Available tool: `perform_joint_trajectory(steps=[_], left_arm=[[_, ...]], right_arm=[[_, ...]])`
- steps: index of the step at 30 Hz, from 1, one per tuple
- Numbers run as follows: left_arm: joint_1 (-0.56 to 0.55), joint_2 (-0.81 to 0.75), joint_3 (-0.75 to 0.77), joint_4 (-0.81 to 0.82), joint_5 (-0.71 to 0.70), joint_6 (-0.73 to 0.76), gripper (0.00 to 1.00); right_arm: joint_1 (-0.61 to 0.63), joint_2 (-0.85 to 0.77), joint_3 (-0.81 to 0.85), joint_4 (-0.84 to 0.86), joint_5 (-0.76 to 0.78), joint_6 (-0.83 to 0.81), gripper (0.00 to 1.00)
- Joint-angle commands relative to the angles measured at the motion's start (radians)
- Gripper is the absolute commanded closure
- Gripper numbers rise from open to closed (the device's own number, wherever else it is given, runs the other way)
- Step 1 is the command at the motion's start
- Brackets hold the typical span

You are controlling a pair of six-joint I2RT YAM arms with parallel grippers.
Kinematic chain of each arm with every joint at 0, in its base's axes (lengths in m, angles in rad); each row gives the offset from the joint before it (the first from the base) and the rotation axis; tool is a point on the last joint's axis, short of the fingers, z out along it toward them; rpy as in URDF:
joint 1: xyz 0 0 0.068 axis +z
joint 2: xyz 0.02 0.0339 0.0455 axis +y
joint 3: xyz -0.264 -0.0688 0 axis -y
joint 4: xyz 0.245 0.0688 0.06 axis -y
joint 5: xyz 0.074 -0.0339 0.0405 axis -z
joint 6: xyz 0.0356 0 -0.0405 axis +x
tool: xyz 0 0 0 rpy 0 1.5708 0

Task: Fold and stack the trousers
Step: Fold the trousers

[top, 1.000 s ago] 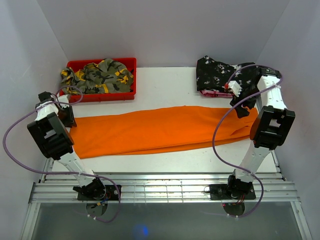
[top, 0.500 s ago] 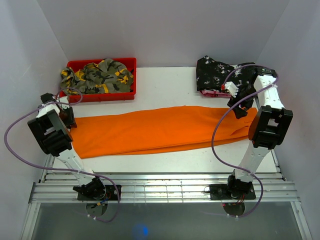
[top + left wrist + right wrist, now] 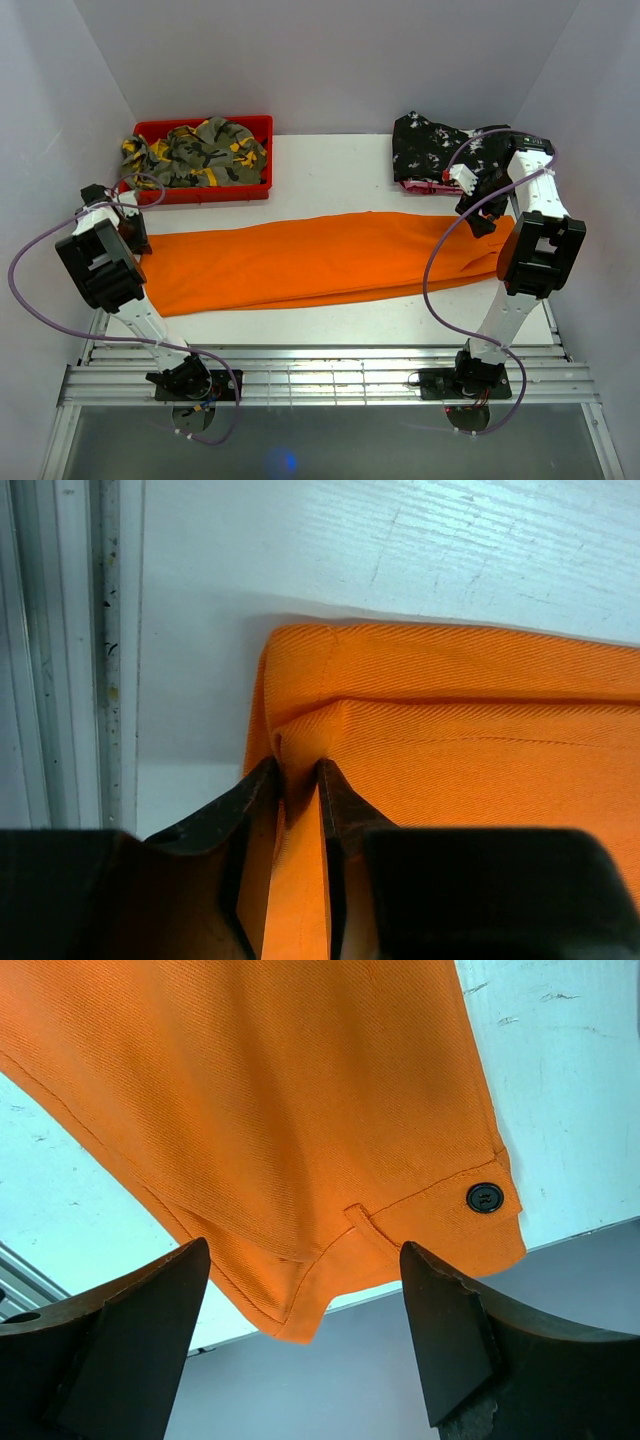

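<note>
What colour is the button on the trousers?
Black button on orange trousers; best in right wrist view.

A red plastic bin (image 3: 205, 193) stands at the far left of the white bench (image 3: 330, 165), close to the back wall, with a crumpled green-yellow camouflage garment (image 3: 195, 150) heaped in it and spilling over its left rim. At the far right lies a black garment speckled with white (image 3: 430, 150), bunched on top of something pink (image 3: 418, 186) that shows only as a thin edge. Slotted metal rails (image 3: 330, 375) run along the bench's near edge.
</note>
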Motion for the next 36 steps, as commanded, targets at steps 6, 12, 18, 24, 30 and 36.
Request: perform_joint_trajectory(steps=[6, 12, 18, 24, 30, 36], left_arm=[[-0.002, -0.056, 0.045, 0.002, -0.022, 0.004, 0.62], [-0.008, -0.059, 0.05, -0.001, -0.013, 0.001, 0.81], [-0.014, -0.096, 0.063, -0.007, -0.029, 0.001, 1.0], [-0.016, -0.142, 0.096, -0.042, -0.046, 0.018, 1.0], [-0.027, -0.125, 0.135, -0.049, -0.055, 0.022, 1.0], [-0.057, -0.093, 0.191, -0.059, -0.06, 0.024, 1.0]], right_arm=[[0.0, 0.01, 0.022, -0.023, 0.003, -0.017, 0.19], [0.0, 0.004, 0.01, -0.023, 0.006, -0.022, 0.21], [0.0, 0.004, 0.001, -0.021, 0.003, -0.022, 0.22], [0.0, -0.01, -0.024, -0.021, 0.012, -0.025, 0.23], [0.0, -0.015, -0.036, -0.021, 0.031, -0.03, 0.25], [-0.002, -0.021, -0.045, -0.021, 0.043, -0.036, 0.26]])
